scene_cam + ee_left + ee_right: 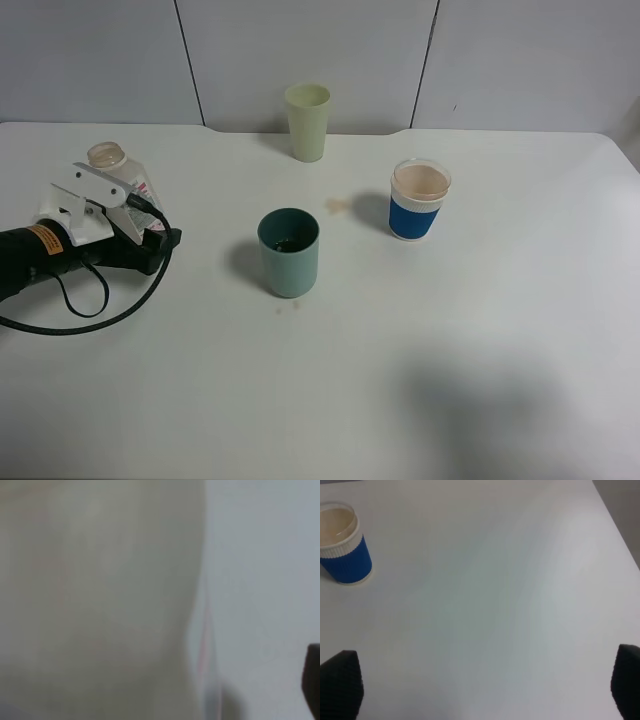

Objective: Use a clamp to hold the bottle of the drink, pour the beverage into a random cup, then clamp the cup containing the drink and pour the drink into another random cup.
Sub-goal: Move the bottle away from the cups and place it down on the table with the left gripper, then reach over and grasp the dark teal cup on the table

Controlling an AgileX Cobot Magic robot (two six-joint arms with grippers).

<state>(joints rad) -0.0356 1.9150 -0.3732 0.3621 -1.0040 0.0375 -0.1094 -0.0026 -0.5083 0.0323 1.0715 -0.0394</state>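
The drink bottle (112, 163) stands upright and uncapped at the far left of the table. My left gripper (150, 216) is right beside it. In the left wrist view the bottle (100, 595) is a close blur, with a gap between it and the one visible finger (313, 687), so the jaws are open. A blue-sleeved paper cup (419, 199) holds beige drink; it also shows in the right wrist view (341, 543). A teal cup (289, 251) stands in the middle and a pale green cup (307, 121) at the back. My right gripper (480, 690) is open, empty and above bare table.
A small beige spill mark (338, 205) lies between the teal cup and the blue cup. The left arm's black cable (80, 315) loops over the table at the left. The white table's (450, 380) right edge shows in the right wrist view.
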